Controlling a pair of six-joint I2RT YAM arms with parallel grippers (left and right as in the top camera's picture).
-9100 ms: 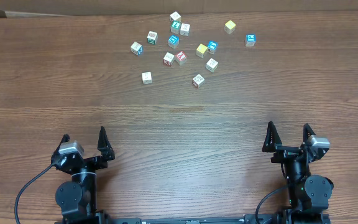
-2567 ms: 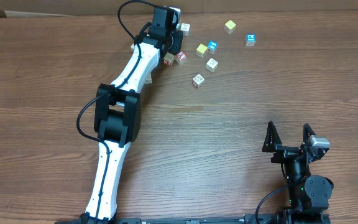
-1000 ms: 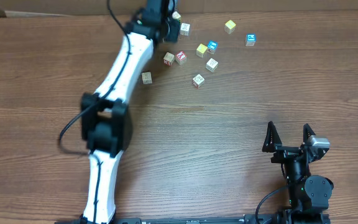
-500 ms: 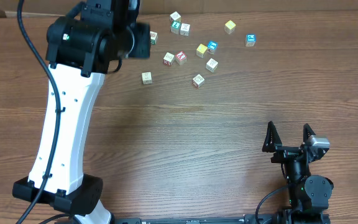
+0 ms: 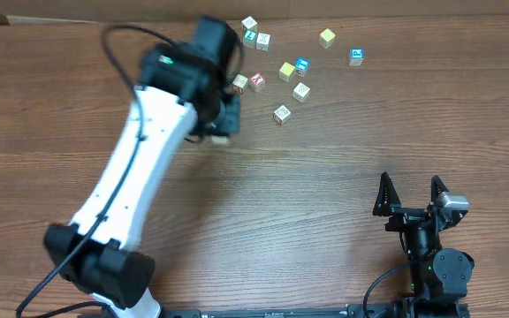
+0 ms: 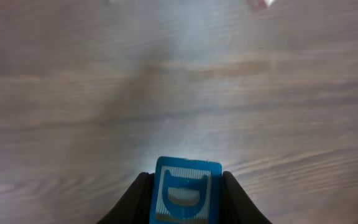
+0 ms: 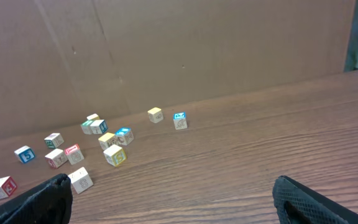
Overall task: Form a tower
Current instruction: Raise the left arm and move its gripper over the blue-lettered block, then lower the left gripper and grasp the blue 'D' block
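My left gripper is shut on a blue cube with a raised letter D, held above bare wood. In the overhead view the left arm reaches up from the near left, and its gripper hangs just in front of the loose cubes. The held cube is mostly hidden there under the wrist. No tower shows in any view. My right gripper rests open at the near right, nothing between its fingers.
Several loose letter cubes lie at the back middle, among them a red one, a yellow one, a blue-topped one and a pale one. A cardboard wall stands behind them.
The left arm has swung back from the far cube cluster toward the table's middle, carrying the blue cube. The right arm has not moved.
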